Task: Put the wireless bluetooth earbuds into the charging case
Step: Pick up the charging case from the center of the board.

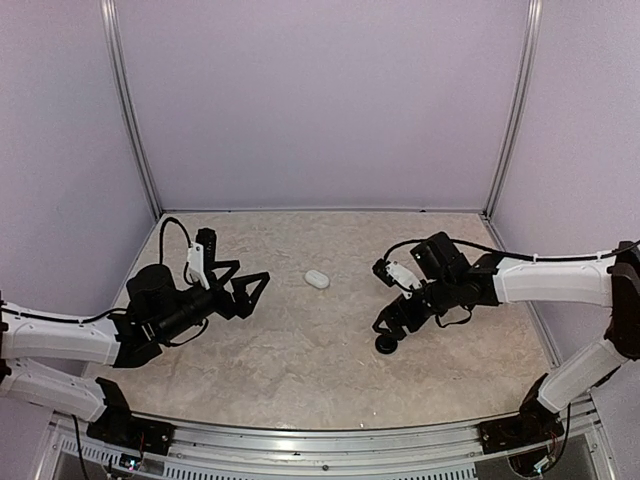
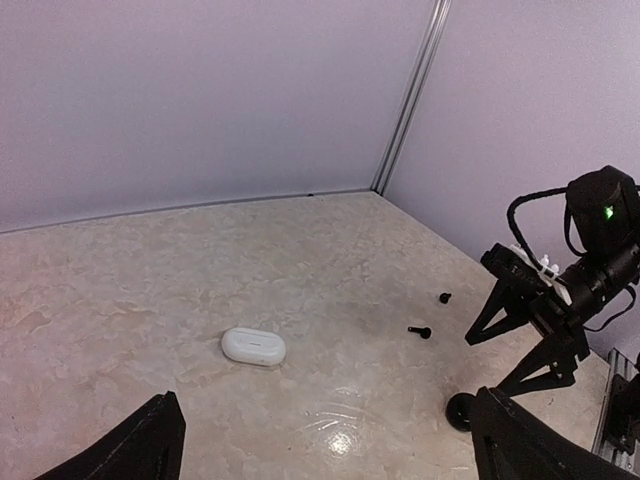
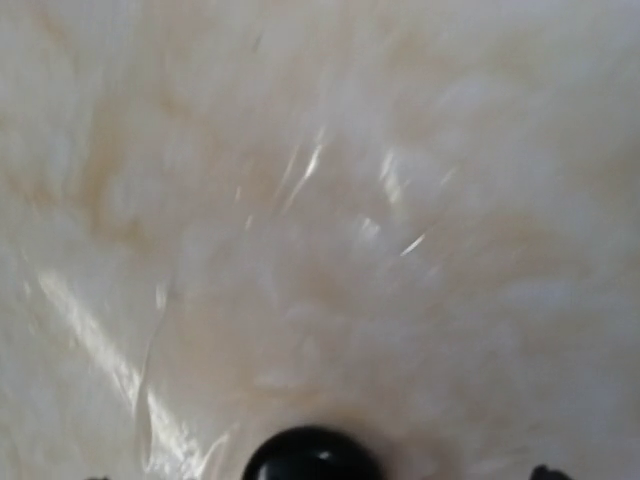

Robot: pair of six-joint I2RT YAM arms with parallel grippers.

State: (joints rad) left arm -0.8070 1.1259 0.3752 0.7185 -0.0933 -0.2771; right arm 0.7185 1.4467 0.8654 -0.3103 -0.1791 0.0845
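Observation:
The charging case (image 1: 317, 279) is a small white oval lying shut on the marbled table, also in the left wrist view (image 2: 253, 346). Two tiny pieces shaped like earbuds, looking dark from here, lie right of it: one (image 2: 420, 331) nearer, one (image 2: 445, 297) farther. In the top view the right arm hides them. My left gripper (image 1: 255, 297) is open and empty, left of the case, with its fingers (image 2: 150, 440) at the frame's bottom corners. My right gripper (image 1: 392, 325) is open and empty, low over the table right of the case, also seen from the left wrist (image 2: 497, 358).
A black round disc (image 1: 386, 344) lies on the table right under the right gripper; it also shows in the left wrist view (image 2: 460, 410) and the right wrist view (image 3: 312, 455). Lilac walls with metal corner posts (image 1: 132, 120) close the back and sides.

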